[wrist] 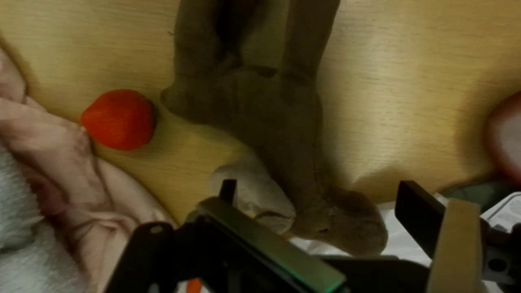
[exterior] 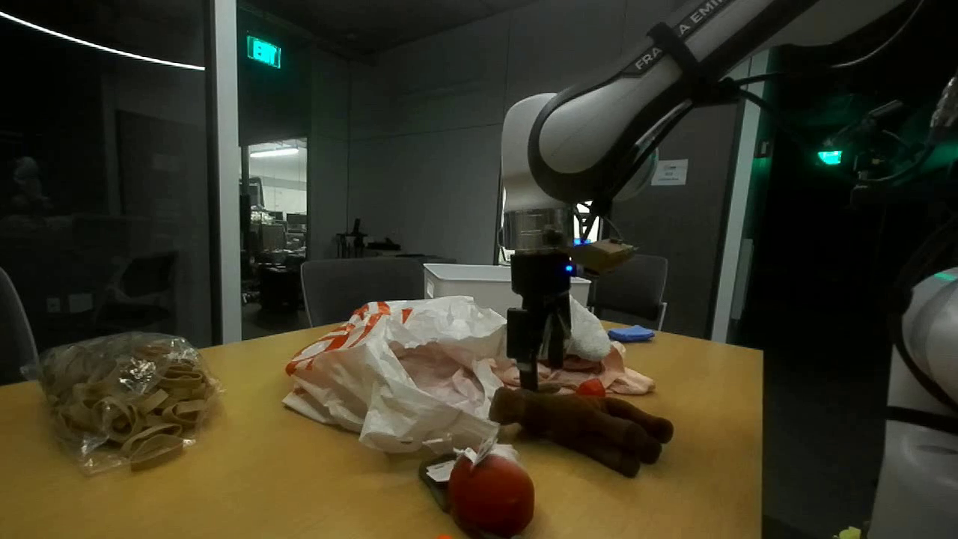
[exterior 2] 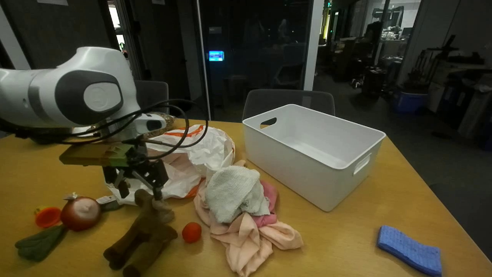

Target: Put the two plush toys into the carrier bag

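We have the gripper (wrist: 317, 188) pointing down, fingers spread wide, and the brown plush animal (exterior 2: 146, 234) lying on the table (exterior 2: 326, 238), its head between the fingertips in the wrist view; whether either finger touches it we cannot tell. There the head overlaps white plastic of the carrier bag (exterior: 408, 367). The legs stretch away from the bag, with bare wood between the feet and the table's edge in an exterior view. We see the round red plush toy (exterior 2: 80, 213) outside the fingers, near the bag, with open tabletop separating it from the brown plush animal. On the opposite flank a small red strawberry-shaped piece (wrist: 119, 120) sits just beside, then a heap of cloths (exterior 2: 236, 196), then the white bin (exterior 2: 292, 169).
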`<control>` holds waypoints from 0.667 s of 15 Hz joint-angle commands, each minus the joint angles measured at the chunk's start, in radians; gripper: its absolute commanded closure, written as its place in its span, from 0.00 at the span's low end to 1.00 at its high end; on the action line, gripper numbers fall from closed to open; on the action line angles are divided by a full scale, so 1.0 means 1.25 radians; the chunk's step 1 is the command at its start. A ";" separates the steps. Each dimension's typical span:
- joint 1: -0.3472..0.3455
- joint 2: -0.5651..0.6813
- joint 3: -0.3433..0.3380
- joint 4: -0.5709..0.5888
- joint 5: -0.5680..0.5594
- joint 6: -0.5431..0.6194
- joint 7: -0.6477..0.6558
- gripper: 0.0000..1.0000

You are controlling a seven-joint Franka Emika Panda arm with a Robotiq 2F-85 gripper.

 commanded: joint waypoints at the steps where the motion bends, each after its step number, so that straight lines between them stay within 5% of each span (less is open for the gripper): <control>1: 0.028 -0.047 -0.029 -0.082 0.037 0.028 -0.065 0.00; 4: -0.021 -0.047 -0.010 -0.152 -0.129 0.075 -0.041 0.00; 5: -0.034 0.008 -0.010 -0.098 -0.173 0.069 -0.035 0.00; 8: -0.047 0.029 -0.041 -0.116 -0.201 0.138 -0.050 0.00; 10: -0.047 0.047 -0.059 -0.116 -0.180 0.183 -0.057 0.26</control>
